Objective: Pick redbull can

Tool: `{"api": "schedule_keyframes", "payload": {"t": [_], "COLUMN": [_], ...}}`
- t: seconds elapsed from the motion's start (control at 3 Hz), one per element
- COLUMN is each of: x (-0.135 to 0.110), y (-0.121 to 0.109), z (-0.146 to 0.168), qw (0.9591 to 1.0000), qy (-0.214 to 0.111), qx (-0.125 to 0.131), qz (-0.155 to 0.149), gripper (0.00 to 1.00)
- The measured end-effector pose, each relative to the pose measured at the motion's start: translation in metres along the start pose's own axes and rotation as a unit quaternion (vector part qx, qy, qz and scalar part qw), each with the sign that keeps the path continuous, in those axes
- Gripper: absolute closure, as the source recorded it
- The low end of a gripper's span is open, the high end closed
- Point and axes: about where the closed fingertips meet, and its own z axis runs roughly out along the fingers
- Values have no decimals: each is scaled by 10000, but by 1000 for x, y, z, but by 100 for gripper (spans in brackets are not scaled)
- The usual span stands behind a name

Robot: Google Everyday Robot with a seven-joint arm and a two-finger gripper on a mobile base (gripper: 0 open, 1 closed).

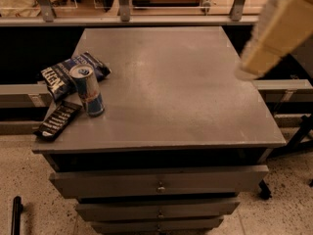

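The redbull can stands upright on the left side of the grey table top. It is slim, silver and blue, with a silver top and pull tab. A dark blue crinkled snack bag lies right behind it, and a flat black candy bar wrapper lies at its front left. My gripper is at the low end of the blurred cream arm, which reaches in from the top right. It hangs above the table's right edge, far from the can and holding nothing I can see.
The table top sits on a cabinet with drawers facing me. A rail with metal posts runs behind the table. A grey ledge sits to the right. Speckled floor lies below.
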Motion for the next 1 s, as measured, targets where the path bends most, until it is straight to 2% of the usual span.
{"api": "schedule_keyframes", "payload": {"t": [0.33, 0.67, 1.0], "x": [-90, -156, -185], "y": [-19, -24, -15], "z": [45, 90, 99], "qw": [9939, 9833, 9780], "qy": [-948, -1411, -1534], "qx": [-455, -946, -1107], "qz": [-339, -651, -880], "gripper": [0, 0, 0]}}
